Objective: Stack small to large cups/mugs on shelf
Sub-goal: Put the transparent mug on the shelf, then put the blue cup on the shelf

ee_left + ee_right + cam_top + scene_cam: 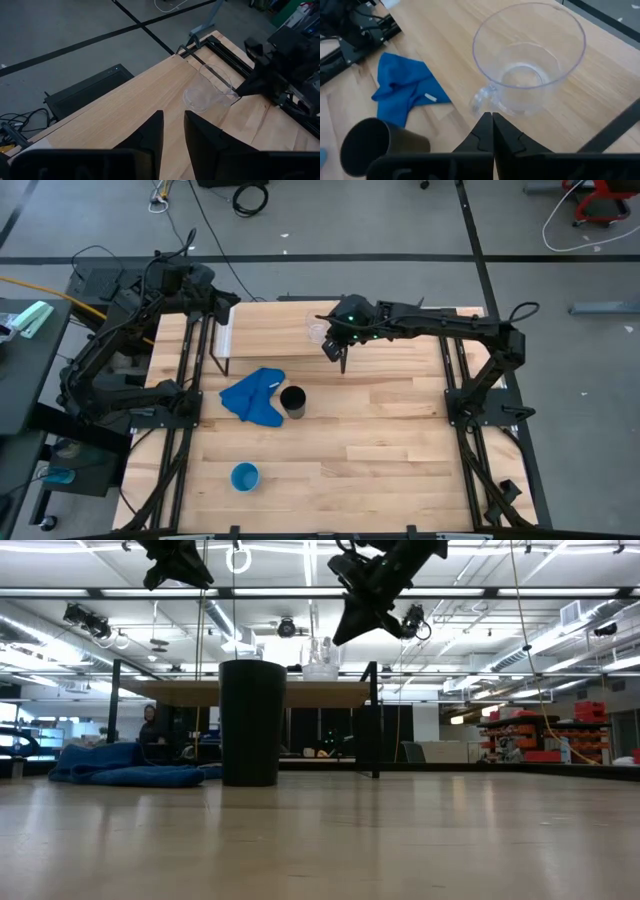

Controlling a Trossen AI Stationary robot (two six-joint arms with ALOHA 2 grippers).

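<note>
The small clear cup (pixel 318 330) stands upright on its base on the pale shelf (pixel 270 320) at the table's far side, near the shelf's right end. It also shows in the right wrist view (pixel 530 65). My right gripper (pixel 335 352) is shut, just on the near side of the cup, pointing down at it. My left gripper (pixel 226 308) is open and empty above the shelf's left end. The black cup (pixel 293 401) stands on the table beside the blue cloth (pixel 255 398). The light blue cup (pixel 245 476) stands near the front left. My right gripper's shut fingertips (pixel 487 120) stand right at the clear cup's small handle (pixel 481 100), slanting down from the near right. I cannot tell whether they touch it. The cup stands upright on the shelf.
The shelf's black legs (pixel 225 365) stand on the table's far part. Black frame rails run along the table's left (pixel 185 430) and right (pixel 455 410) sides. Bare tabletop (pixel 380 450) lies in the middle and near right.
</note>
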